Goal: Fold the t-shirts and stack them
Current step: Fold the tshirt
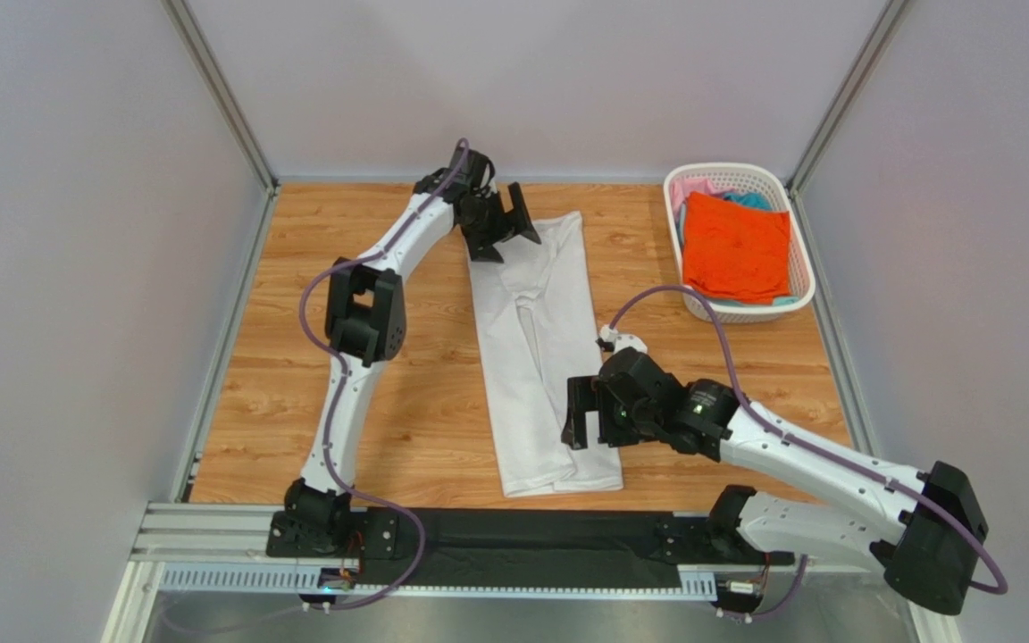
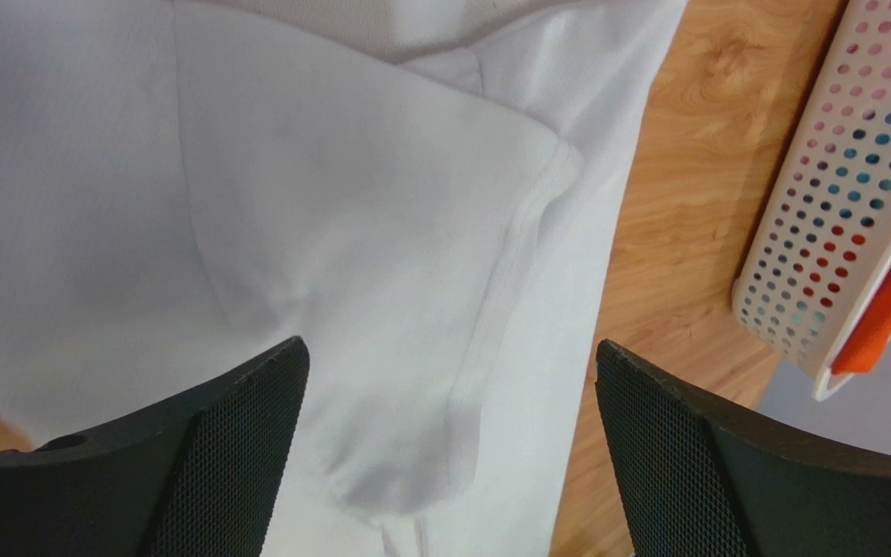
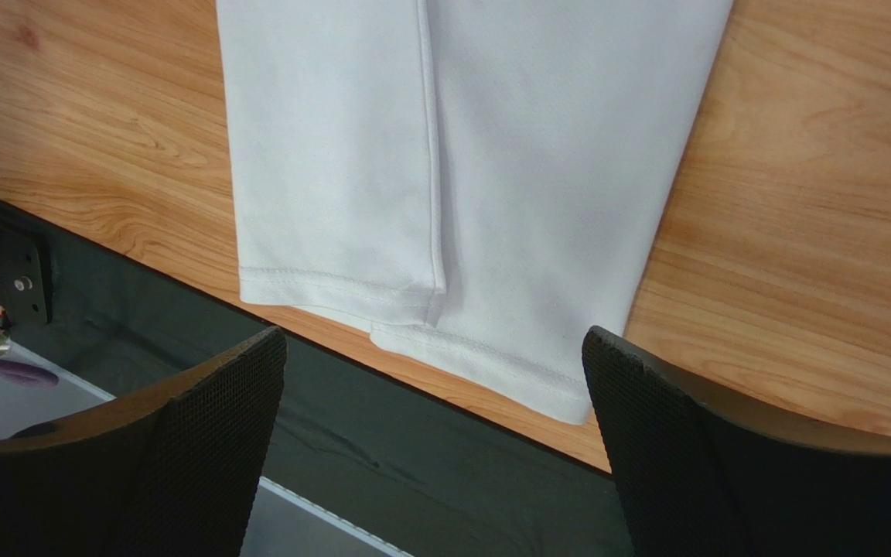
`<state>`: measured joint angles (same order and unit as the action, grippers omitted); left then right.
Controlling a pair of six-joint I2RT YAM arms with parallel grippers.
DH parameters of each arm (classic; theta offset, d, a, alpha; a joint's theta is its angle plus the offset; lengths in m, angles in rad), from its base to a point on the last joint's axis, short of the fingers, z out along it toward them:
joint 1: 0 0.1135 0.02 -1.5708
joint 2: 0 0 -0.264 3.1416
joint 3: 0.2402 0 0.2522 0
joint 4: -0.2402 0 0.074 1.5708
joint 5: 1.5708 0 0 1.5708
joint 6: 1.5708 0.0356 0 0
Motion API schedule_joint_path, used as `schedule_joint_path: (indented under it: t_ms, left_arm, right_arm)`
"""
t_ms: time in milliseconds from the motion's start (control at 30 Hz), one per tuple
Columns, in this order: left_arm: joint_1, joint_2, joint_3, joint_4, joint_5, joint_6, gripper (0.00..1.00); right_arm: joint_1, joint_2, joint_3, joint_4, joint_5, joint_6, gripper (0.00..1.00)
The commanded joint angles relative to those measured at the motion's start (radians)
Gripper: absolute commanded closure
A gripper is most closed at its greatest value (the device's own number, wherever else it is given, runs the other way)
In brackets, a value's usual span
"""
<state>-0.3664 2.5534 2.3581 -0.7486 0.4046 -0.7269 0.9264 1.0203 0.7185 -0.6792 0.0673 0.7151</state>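
Note:
The white t-shirt [image 1: 533, 348] lies on the wooden table as a long strip, both sides folded in, running from far to near. My left gripper [image 1: 503, 221] is open and empty above its far end, over a folded-in sleeve [image 2: 392, 279]. My right gripper [image 1: 593, 413] is open and empty above its near right part; the hem [image 3: 439, 313] shows below its fingers. The orange t-shirt [image 1: 737, 248] lies on top in the white basket [image 1: 737, 176], with pink and teal cloth under it.
The basket stands at the far right corner of the table and its wall shows in the left wrist view [image 2: 845, 209]. A black rail [image 1: 533, 543] runs along the table's near edge. Grey walls enclose the table.

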Motion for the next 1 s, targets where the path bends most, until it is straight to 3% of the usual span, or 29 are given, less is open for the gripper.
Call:
schedule_joint_path:
  t_ms: [0, 133, 267, 333, 367, 567, 767, 967]
  left_arm:
    - [-0.020, -0.295, -0.063, -0.049, -0.042, 0.061, 0.00]
    - [-0.043, -0.525, -0.277, -0.107, -0.136, 0.118, 0.00]
    - [-0.129, -0.800, -0.726, -0.077, -0.252, 0.116, 0.00]
    - [-0.176, -0.958, -0.880, -0.054, -0.315, 0.095, 0.00]
    - [-0.225, -1.010, -1.034, -0.040, -0.328, 0.084, 0.00]
    - [-0.432, -1.398, -1.543, 0.017, -0.349, -0.153, 0.00]
    - [-0.611, -1.523, -1.709, 0.080, -0.328, -0.321, 0.02]
    - [-0.712, -1.422, -1.720, 0.248, -0.296, -0.368, 0.07]
  right_arm:
    - [-0.001, -0.043, -0.030, -0.019, 0.012, 0.037, 0.00]
    - [-0.004, -0.080, -0.057, -0.037, 0.002, 0.055, 0.00]
    - [-0.011, -0.123, -0.079, -0.072, 0.015, 0.061, 0.00]
    - [-0.017, -0.134, -0.094, -0.083, 0.009, 0.066, 0.00]
    - [-0.018, -0.134, -0.099, -0.088, 0.005, 0.066, 0.00]
    - [-0.032, -0.143, -0.137, -0.097, -0.011, 0.073, 0.00]
    - [-0.041, -0.129, -0.154, -0.095, -0.014, 0.083, 0.01]
    - [-0.041, -0.118, -0.185, -0.082, -0.023, 0.103, 0.05]
